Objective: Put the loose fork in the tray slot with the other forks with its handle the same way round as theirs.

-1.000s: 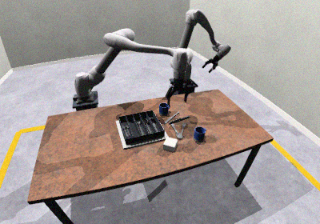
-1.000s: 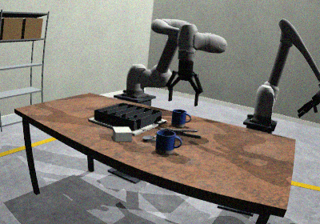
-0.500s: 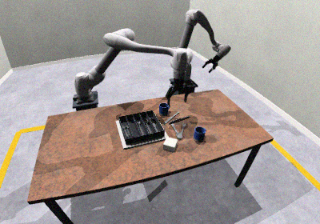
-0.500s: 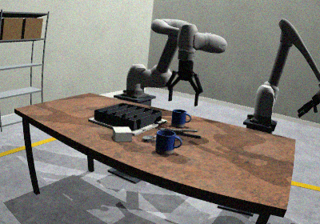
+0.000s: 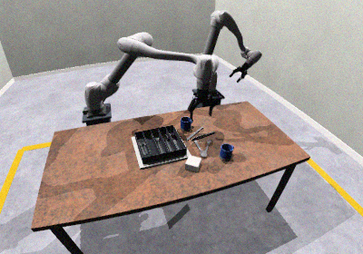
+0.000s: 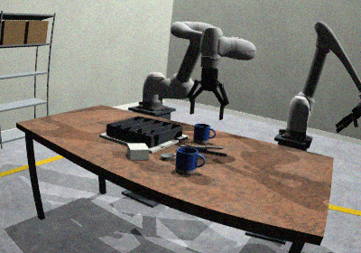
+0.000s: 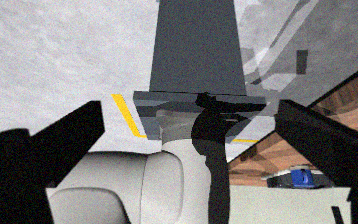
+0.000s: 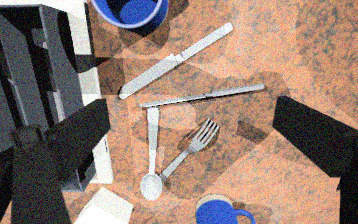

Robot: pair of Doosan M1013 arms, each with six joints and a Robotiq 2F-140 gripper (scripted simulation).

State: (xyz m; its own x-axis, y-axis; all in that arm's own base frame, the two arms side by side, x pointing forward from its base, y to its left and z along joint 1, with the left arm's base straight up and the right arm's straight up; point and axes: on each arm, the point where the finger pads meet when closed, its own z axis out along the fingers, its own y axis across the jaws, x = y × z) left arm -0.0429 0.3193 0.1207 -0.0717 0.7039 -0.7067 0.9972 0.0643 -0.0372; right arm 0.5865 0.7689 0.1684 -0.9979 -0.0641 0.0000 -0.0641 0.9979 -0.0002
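Observation:
The loose fork (image 8: 200,141) lies diagonally on the table in the right wrist view, tines toward the upper right, its handle end close by the bowl of a spoon (image 8: 151,186). My right gripper (image 5: 201,116) (image 6: 207,115) (image 8: 191,112) is open and empty, high above the table, with the fork below between its fingers in its wrist view. My left gripper (image 5: 236,78) (image 6: 341,128) (image 7: 189,116) is open and empty, off beyond the table. The black tray (image 5: 165,157) (image 8: 55,65) has long slots holding cutlery; I cannot tell the kinds apart.
One knife (image 8: 150,77) and another thin piece (image 8: 202,96) lie beyond the fork. A blue mug (image 5: 186,123) (image 6: 202,133) (image 8: 137,14) stands behind them, another mug (image 5: 226,151) (image 6: 187,160) (image 8: 215,212) on the near side. A white block (image 5: 192,163) (image 6: 138,152) (image 8: 105,207) sits near the tray's corner.

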